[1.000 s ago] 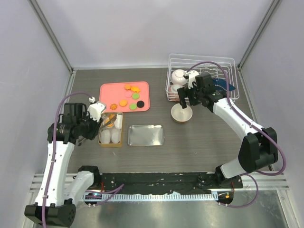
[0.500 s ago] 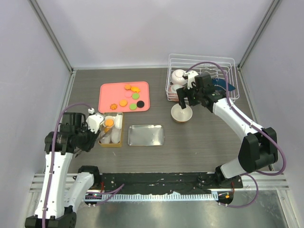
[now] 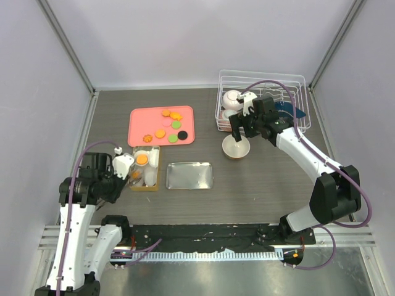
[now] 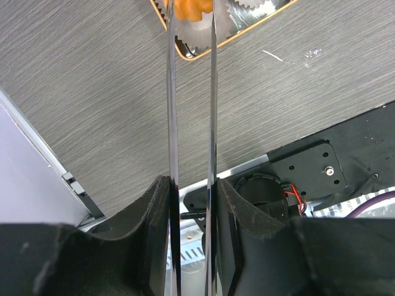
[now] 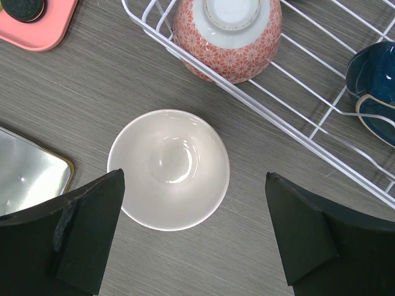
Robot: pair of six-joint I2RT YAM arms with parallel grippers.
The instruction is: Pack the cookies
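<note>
Left gripper [image 4: 191, 24]: my long thin blades stand close and parallel, with a narrow slit between them. An orange cookie [image 4: 192, 7] sits between the tips at the near corner of the yellow box [image 3: 145, 189]. I cannot tell whether the blades pinch it or it lies in the box beneath.

The box holds white paper cups [image 3: 150, 177]. A second orange disc [image 3: 142, 159] rests in one toward its far end.

Just right of the box is a steel tray [image 3: 190, 176], lying flat on the table.

Beyond the box is the pink tray [image 3: 141, 123], which carries the loose cookies [image 3: 160, 133]. Most are orange, one is pink, two are green and one is black [image 5: 23, 7]. They are clustered on its right half.

Right gripper [image 5: 192, 179]: my fingers are spread wide, one on each side of a white bowl [image 5: 168, 168]. It stands upright on the table, and neither pad touches it.

Just past the bowl is the wire rack [image 3: 262, 77]. Inside it a red patterned bowl [image 5: 227, 37] lies against the near wires. A dark blue bowl [image 5: 373, 80] is farther right.
</note>
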